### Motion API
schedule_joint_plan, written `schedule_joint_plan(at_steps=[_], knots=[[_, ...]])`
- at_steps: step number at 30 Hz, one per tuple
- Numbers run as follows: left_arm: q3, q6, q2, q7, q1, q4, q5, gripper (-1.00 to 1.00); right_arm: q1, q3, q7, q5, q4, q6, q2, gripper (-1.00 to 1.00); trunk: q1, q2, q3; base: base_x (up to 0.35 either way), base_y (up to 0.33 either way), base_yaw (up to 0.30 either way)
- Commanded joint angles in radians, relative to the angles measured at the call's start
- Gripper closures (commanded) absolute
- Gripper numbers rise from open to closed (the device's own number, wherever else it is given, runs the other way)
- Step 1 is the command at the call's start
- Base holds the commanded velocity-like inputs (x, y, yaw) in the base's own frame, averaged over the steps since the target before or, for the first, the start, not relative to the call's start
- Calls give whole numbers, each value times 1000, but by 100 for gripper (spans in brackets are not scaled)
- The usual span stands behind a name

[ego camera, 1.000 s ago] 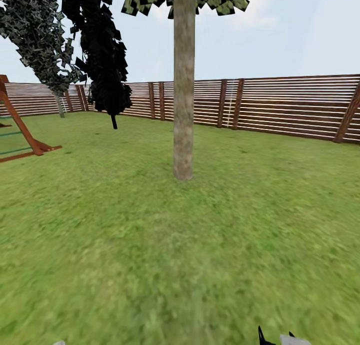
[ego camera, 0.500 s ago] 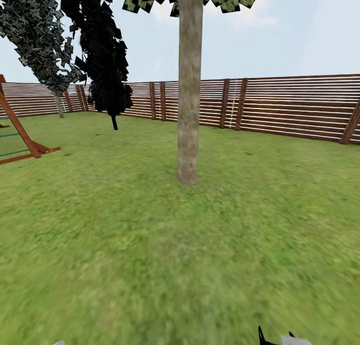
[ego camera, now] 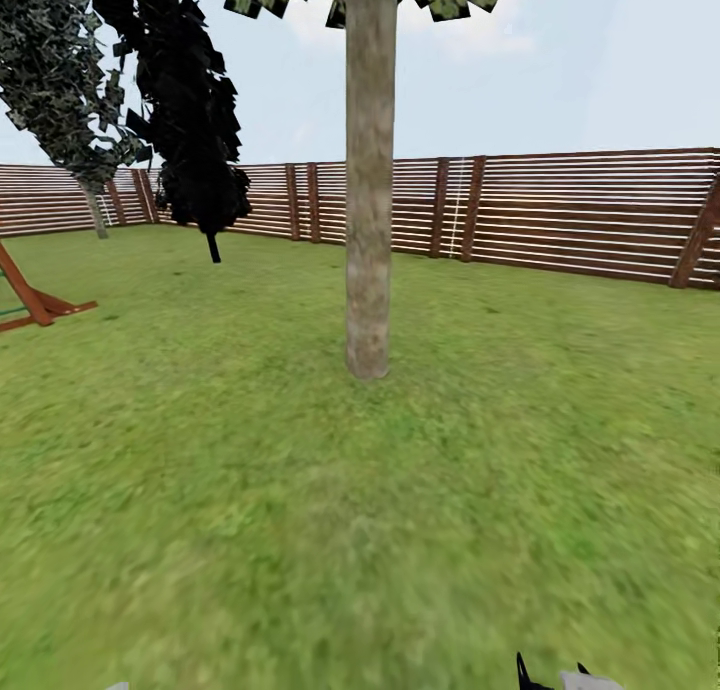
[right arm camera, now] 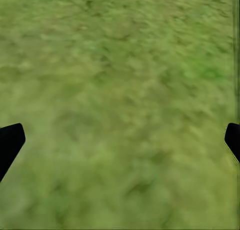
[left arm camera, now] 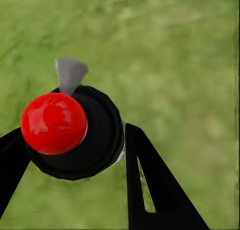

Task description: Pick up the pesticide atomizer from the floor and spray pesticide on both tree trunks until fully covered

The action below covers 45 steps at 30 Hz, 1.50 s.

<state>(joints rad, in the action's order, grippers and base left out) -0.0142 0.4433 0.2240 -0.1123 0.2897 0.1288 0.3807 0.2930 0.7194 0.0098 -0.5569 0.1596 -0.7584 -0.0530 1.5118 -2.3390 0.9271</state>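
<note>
Gripping the pesticide atomizer (left arm camera: 70,132), left gripper (left arm camera: 75,155); right gripper (right arm camera: 120,140) spread over grass (right arm camera: 120,65).

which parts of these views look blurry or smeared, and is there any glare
Head view: the near lawn is smeared, while the tree trunk and fence stay sharp. Left wrist view: a soft highlight sits on the atomizer's red cap. Right wrist view: grass is blurry throughout.

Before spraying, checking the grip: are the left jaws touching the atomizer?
Touching: the left wrist view shows both black jaws pressed against the atomizer's black body.
</note>
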Motion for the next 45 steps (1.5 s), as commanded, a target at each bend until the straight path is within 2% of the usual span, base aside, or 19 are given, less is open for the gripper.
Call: schedule_joint_plan(at_steps=[1,45], knots=[[0,0,0,0,0,0,0,100,0,0,0,0,0,0,0,-100,0,0,0,338,0,-287],[0,0,0,0,0,0,0,100,0,-1,-1,0,0,0,2,-100,0,0,0,338,0,-10]])
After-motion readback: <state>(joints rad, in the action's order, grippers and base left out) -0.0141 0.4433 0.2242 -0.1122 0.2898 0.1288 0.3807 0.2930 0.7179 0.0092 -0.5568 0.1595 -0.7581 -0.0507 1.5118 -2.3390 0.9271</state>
